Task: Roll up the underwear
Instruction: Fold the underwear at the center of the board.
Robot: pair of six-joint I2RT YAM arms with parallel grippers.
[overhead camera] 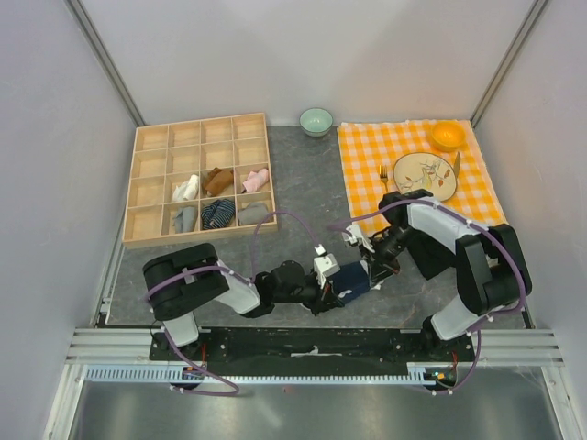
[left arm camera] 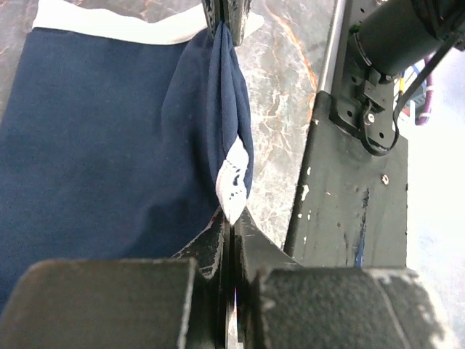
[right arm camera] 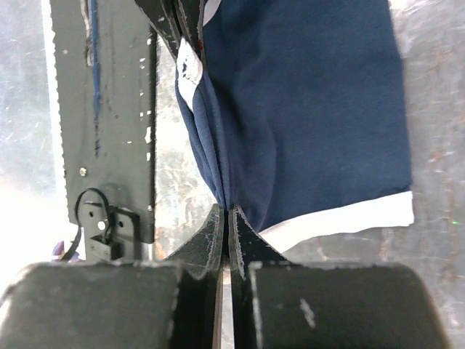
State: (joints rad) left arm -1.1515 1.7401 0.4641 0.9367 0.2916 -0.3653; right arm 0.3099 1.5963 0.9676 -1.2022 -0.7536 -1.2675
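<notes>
The underwear (overhead camera: 354,280) is navy blue with white trim and lies on the grey table near the front edge, between my two arms. In the left wrist view the underwear (left arm camera: 94,145) spreads flat to the left, with one edge pulled up into a ridge. My left gripper (left arm camera: 231,216) is shut on the white-trimmed end of that ridge. My right gripper (right arm camera: 229,211) is shut on the other end of the same raised edge of the underwear (right arm camera: 312,109). In the top view the left gripper (overhead camera: 336,291) and right gripper (overhead camera: 374,272) face each other across the garment.
A wooden compartment tray (overhead camera: 147,183) at the back left holds several rolled garments. A green bowl (overhead camera: 316,120) stands behind the middle. An orange checked cloth (overhead camera: 367,151) carries a plate (overhead camera: 425,174), a fork and an orange bowl (overhead camera: 448,135). The black mounting plate (left arm camera: 349,189) runs beside the underwear.
</notes>
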